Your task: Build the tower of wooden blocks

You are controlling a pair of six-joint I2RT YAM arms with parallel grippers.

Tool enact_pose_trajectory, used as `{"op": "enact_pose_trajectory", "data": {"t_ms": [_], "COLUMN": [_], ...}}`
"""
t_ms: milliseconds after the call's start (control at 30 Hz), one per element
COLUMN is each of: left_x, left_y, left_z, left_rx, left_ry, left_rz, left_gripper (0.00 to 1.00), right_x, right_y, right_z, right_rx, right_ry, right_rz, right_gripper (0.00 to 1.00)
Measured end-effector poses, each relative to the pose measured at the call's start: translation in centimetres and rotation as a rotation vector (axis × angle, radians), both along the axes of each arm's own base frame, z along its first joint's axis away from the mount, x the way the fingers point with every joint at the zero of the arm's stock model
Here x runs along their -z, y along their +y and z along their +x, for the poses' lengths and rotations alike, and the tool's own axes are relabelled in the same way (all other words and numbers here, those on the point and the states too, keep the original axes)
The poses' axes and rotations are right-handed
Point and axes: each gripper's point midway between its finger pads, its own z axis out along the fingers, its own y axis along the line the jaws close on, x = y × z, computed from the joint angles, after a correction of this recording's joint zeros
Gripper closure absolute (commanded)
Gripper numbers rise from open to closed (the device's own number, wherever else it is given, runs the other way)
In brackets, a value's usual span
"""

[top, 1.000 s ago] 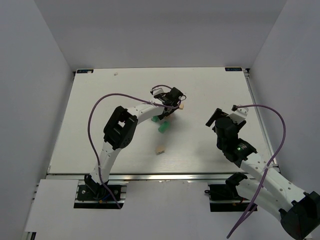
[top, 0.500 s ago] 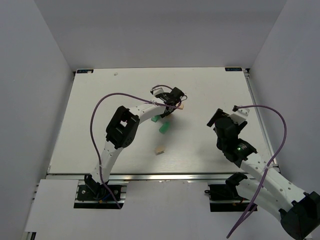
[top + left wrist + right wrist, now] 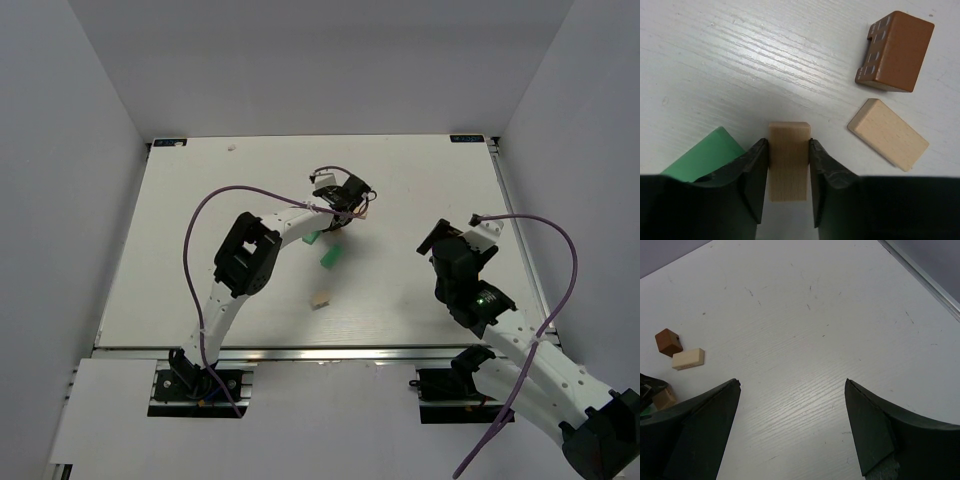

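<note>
Now that the left pincer (image 3: 788, 145) has gone from wide to narrow in the last second, we've got a tan block (image 3: 788, 162) squeezed between both jaws. The grab looks done, and a lift is our guess for next. We can't tell if it's off the counter (image 3: 740, 60) yet.

Just left of that pincer, partly under a finger, sits a green block (image 3: 702, 157). Ahead and to the right lies a flat tan piece (image 3: 888, 134), and further ahead is the brown cube (image 3: 895, 51). Back behind the pincer, a green oblong (image 3: 327, 258) and a tan bit (image 3: 320, 298) lie loose. So no wood block tower yet, everything's scattered around that pincer. Well off to its right, the right pincer (image 3: 792, 382) hangs wide with nothing in it.
</note>
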Motion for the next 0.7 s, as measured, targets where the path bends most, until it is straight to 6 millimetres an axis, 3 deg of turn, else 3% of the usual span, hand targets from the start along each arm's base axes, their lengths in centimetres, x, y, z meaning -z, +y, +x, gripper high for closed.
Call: {"op": "enact_pose_trajectory", "data": {"t_ms": [33,67,200,400,500,567,600,700], "left_x": [0.0,0.0,-0.2,-1.1,-3.6,-5.9,-7.3,-10.4], "left_y": [0.0,0.1,0.0,-0.6,-0.9,-0.9,-0.7,0.8], "left_z": [0.0,0.1,0.3,0.7,0.9,1.0,1.0,-0.1], "left_rx": [0.016,0.031,0.104,0.260,0.328,0.359,0.369,0.393], "left_ry": [0.000,0.000,-0.002,-0.010,-0.047,-0.079,-0.099,-0.142], "left_rz": [0.013,0.025,0.071,0.133,0.144,0.142,0.137,0.124], "left_gripper": [0.64,0.76,0.86,0.90,0.90,1.00,1.00,1.00], "right_x": [0.0,0.0,0.0,-0.1,0.4,0.8,1.0,1.7], "right_y": [0.0,-0.1,-0.1,0.0,0.0,0.1,0.2,0.4], "right_z": [0.0,0.0,0.0,0.0,0.1,0.2,0.3,0.4], "right_rx": [0.002,0.003,0.004,0.003,-0.002,-0.005,-0.008,-0.013], "right_ry": [0.000,-0.001,-0.001,-0.003,0.002,0.018,0.025,0.049], "right_rz": [0.000,0.000,0.001,0.001,-0.008,-0.021,-0.025,-0.041], "right_gripper": [0.11,0.11,0.11,0.11,0.11,0.11,0.11,0.11]}}
